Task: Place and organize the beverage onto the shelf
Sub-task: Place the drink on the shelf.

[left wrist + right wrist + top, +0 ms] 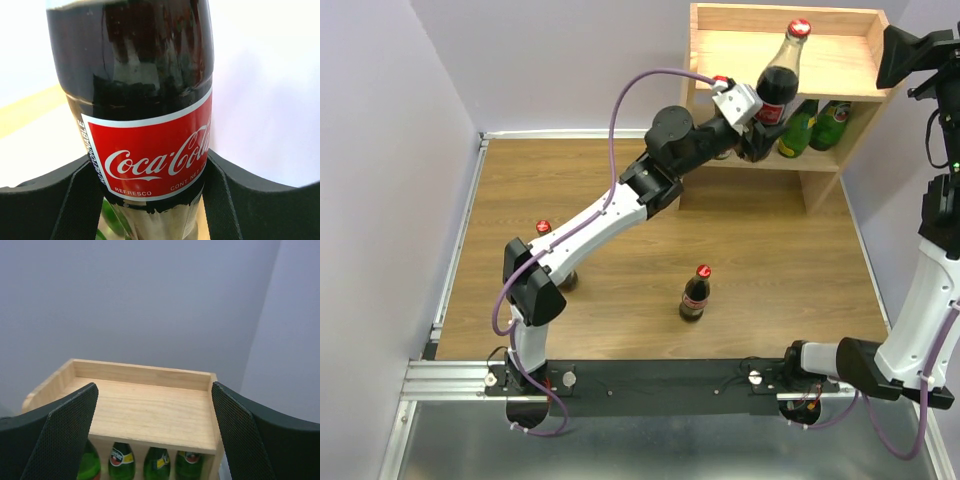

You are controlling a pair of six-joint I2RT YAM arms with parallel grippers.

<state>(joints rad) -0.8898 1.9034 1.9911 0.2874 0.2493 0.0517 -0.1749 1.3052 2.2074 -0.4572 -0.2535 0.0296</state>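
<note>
One cola bottle (778, 82) is up in the left pincer (756, 115), jaws clamped on the body at the label's lower edge, so that arm owns the next move. The right pincer (154, 405) is spread wide and holds nothing. It hangs high off the right end of the shelf (775, 14), looking down on it.

Relation that matters: the held bottle sits at the shelf's front edge, about mid-width, long axis near upright with the cap leaning slightly toward the back wall. The top board lies behind it (can't tell from above whether the base already clears the board's front edge). The lower tier is taken by four green bottles (156, 462) in a row, per the right wrist view. The top board is bare wood.

My read: push forward over the front edge, then down, keeping the axis vertical so the base lands flat. The risk is the base catching the edge and the bottle tipping in the grip.

Two more wait upright on the surface (770, 260), well apart: second cola (695, 293) mid-surface, third cola (544, 229) by the left arm's elbow, partly hidden. The left arm is nearer both.
</note>
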